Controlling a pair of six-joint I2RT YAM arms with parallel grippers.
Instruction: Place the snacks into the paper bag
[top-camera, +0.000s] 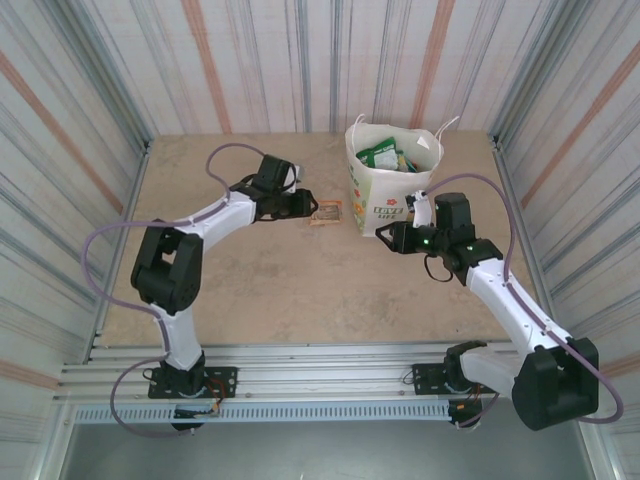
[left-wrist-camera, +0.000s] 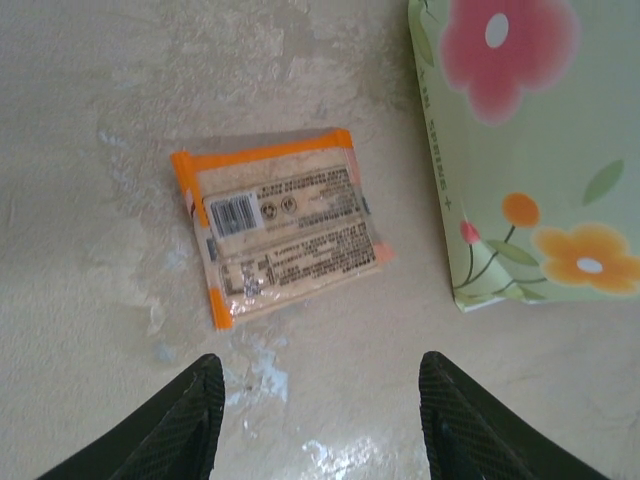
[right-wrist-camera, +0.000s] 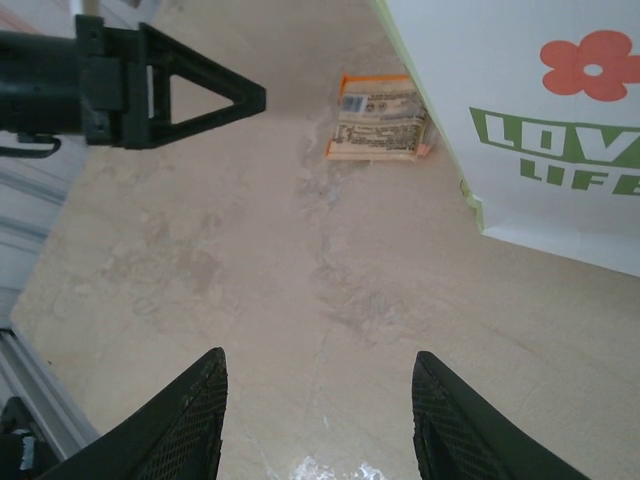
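Note:
A small flat snack packet (top-camera: 325, 213) with orange edges lies label side up on the table, just left of the paper bag (top-camera: 390, 185). The bag stands upright and holds a green packet (top-camera: 380, 155) among other snacks. My left gripper (top-camera: 306, 207) hovers close to the packet's left side, open and empty. In the left wrist view the packet (left-wrist-camera: 285, 235) lies ahead of the gripper (left-wrist-camera: 320, 362), with the bag (left-wrist-camera: 530, 150) to its right. My right gripper (top-camera: 384, 235) is open and empty in front of the bag. From the right wrist, that gripper (right-wrist-camera: 320, 358) faces the packet (right-wrist-camera: 380, 118), the bag (right-wrist-camera: 540, 130) and the left gripper (right-wrist-camera: 240, 95).
Striped curtains enclose the table on three sides. The bag's string handles (top-camera: 447, 125) stick up at its rim. A metal rail (top-camera: 320, 365) runs along the near edge by the arm bases. Bare tabletop (top-camera: 300, 290) lies between the arms.

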